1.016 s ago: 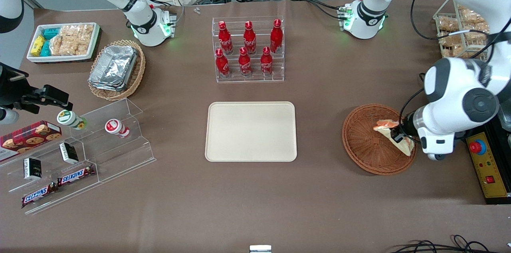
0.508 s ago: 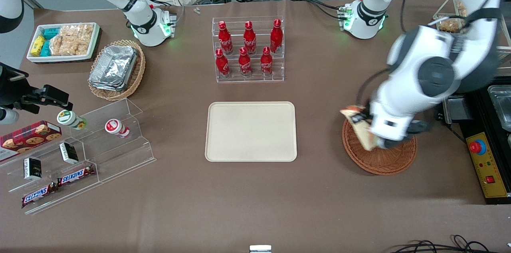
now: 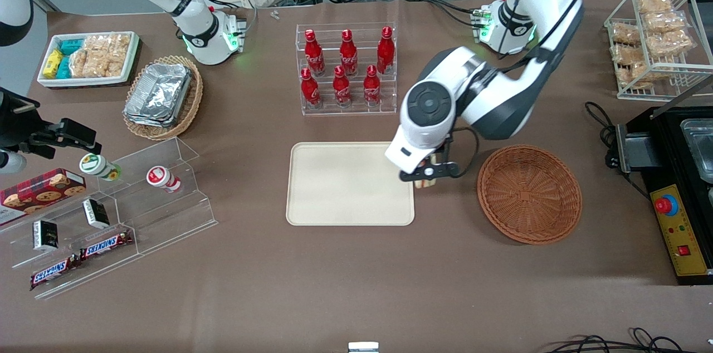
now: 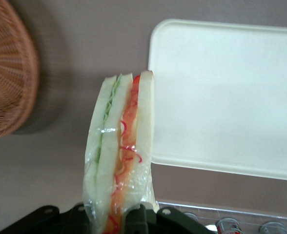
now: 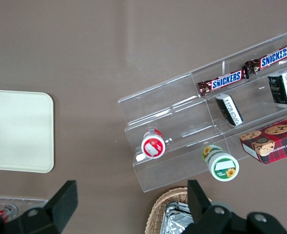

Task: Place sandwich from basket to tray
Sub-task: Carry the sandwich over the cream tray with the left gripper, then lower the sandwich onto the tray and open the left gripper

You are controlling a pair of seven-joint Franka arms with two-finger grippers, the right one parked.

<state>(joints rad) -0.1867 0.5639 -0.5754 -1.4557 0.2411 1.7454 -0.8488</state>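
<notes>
The brown surface (image 3: 345,275) carries everything, and the tray (image 3: 345,197) serves as the landmark. The working arm (image 3: 490,97) reaches from its base, which stands farther from the front camera than the tray, and bends down at a large round joint to the tray's edge on the basket's side. The tray lies flat with nothing on it. The basket (image 3: 529,194) sits beside the tray, toward the working arm's end of the surface, apart from it and with nothing inside. The end effector (image 3: 426,175) hangs over the tray's rim on that same side, above the surface. Its fingers are closed on the sandwich (image 4: 119,161), pinching the wrapped wedge at one end. The sandwich is held in the air on edge, its green and orange-red layers showing, above the strip of surface between the tray and the basket.
</notes>
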